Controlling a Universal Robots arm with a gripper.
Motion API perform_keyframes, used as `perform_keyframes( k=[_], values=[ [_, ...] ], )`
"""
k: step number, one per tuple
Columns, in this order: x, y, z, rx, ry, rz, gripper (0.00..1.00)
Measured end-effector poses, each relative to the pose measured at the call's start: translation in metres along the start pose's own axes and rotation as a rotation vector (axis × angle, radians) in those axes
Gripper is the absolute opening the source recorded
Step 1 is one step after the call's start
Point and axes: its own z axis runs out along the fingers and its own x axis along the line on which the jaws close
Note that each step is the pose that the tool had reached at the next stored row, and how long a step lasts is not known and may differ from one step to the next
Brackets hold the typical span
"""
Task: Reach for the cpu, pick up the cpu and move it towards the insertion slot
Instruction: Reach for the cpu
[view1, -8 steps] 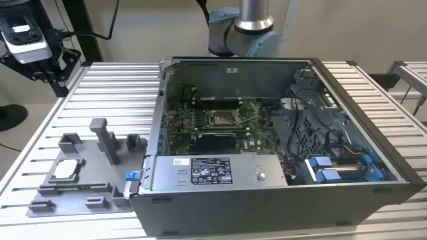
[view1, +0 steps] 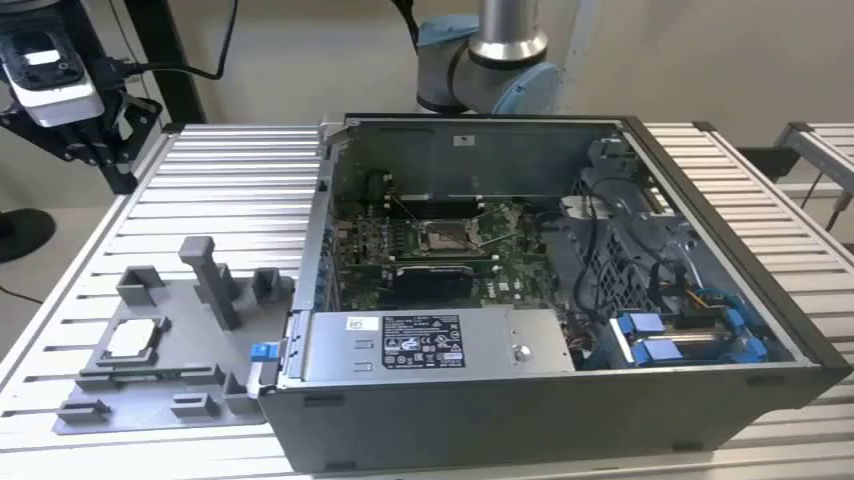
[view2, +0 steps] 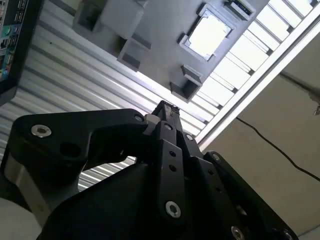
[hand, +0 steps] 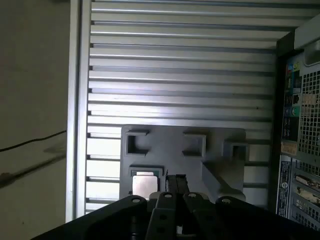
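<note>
One cpu (view2: 209, 36) lies in the grey tray (view2: 165, 20), apart from the pressed-together pincer (view2: 166, 106).

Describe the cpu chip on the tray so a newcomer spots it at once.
Find the open grey metal computer case; beside it, toward the exterior view's left, lies a grey plastic fixture tray. In its framed pocket rests the cpu, a small flat silver-white square, the only pale piece among grey blocks.
</note>
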Motion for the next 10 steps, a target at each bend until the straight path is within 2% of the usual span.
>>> perform_keyframes(
  k=[6, 8, 10],
  values=[
    [0.001, -0.0003, -0.0001, 0.0001, 0.0002, 0.0, 0.0],
    [0.0035, -0.002, -0.0001, 0.0, 0.0, 0.0, 0.0],
    [0.0059, -0.0066, -0.0003, 0.0001, 0.0001, 0.0, 0.0]
  ],
)
